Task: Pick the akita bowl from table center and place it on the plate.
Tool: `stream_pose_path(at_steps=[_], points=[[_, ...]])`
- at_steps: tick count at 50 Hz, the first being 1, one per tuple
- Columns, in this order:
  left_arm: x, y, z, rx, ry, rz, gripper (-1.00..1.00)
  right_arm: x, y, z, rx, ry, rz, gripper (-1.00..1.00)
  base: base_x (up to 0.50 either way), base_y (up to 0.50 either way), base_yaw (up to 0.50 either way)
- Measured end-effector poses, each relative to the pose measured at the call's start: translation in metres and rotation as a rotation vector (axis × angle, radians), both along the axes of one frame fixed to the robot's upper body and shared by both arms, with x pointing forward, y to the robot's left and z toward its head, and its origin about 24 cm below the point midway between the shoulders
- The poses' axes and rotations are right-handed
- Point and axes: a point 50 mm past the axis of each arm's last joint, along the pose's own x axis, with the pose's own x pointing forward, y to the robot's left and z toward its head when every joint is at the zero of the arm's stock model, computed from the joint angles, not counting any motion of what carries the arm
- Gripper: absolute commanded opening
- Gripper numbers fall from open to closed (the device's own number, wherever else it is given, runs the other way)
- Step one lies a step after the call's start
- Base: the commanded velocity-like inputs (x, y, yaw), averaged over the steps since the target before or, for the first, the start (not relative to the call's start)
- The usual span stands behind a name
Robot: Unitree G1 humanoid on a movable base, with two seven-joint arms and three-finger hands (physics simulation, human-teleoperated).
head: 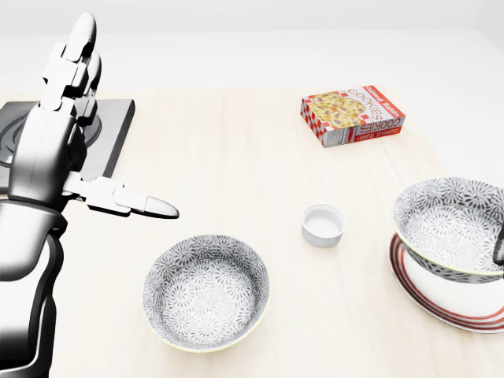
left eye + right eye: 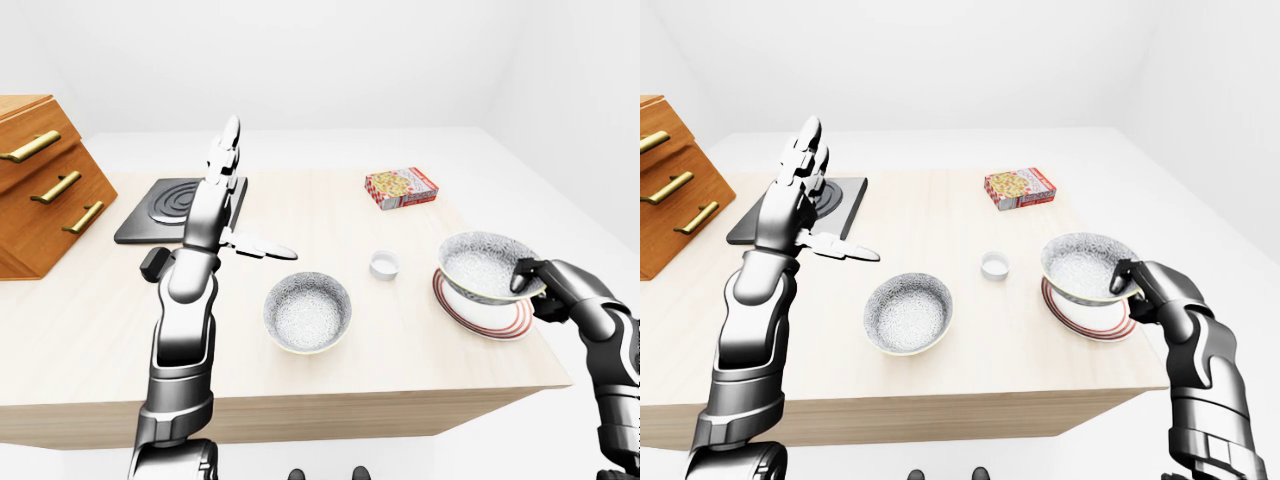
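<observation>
A grey-patterned akita bowl (image 1: 449, 224) is tilted over the red-rimmed plate (image 1: 441, 303) at the right of the table. My right hand (image 2: 528, 280) is shut on its right rim. I cannot tell whether the bowl's base touches the plate. A second bowl (image 1: 206, 291) with the same pattern stands alone at the table's centre. My left hand (image 1: 118, 126) is raised above the table's left part, its fingers straight up and its thumb pointing right, open and holding nothing.
A small white cup (image 1: 324, 224) stands between the two bowls. A cookies box (image 1: 352, 116) lies towards the top right. A black stove plate (image 2: 180, 208) and a wooden drawer cabinet (image 2: 40, 180) are at the left. The plate lies near the table's right edge.
</observation>
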Motion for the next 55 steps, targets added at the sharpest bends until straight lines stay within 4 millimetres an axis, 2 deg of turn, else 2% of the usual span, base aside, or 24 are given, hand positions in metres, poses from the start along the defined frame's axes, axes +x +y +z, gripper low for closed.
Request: stream_pose_path(at_steps=[18,46,48,49,55], points=[[0.001,0.001,-0.003,-0.001,0.012,0.003,1.0,0.005,-0.008,-0.019,0.001,0.04,-0.047,-1.0,0.0,0.0,0.0],[0.0,0.002,-0.007,0.002,0.027,0.008,1.0,0.005,-0.018,-0.035,-0.028,0.058,-0.111,-1.0,0.0,0.0,0.0],[0.0,0.002,-0.007,0.002,0.026,0.008,1.0,0.005,-0.019,-0.036,-0.035,0.06,-0.115,0.72,0.0,0.0,0.0],[0.0,0.002,-0.007,0.002,0.026,0.008,1.0,0.005,-0.019,-0.036,-0.018,0.051,-0.122,1.0,0.0,0.0,0.0],[0.0,0.002,-0.006,0.002,0.024,0.009,1.0,0.003,-0.022,-0.036,0.049,0.01,-0.149,1.0,0.0,0.0,0.0]])
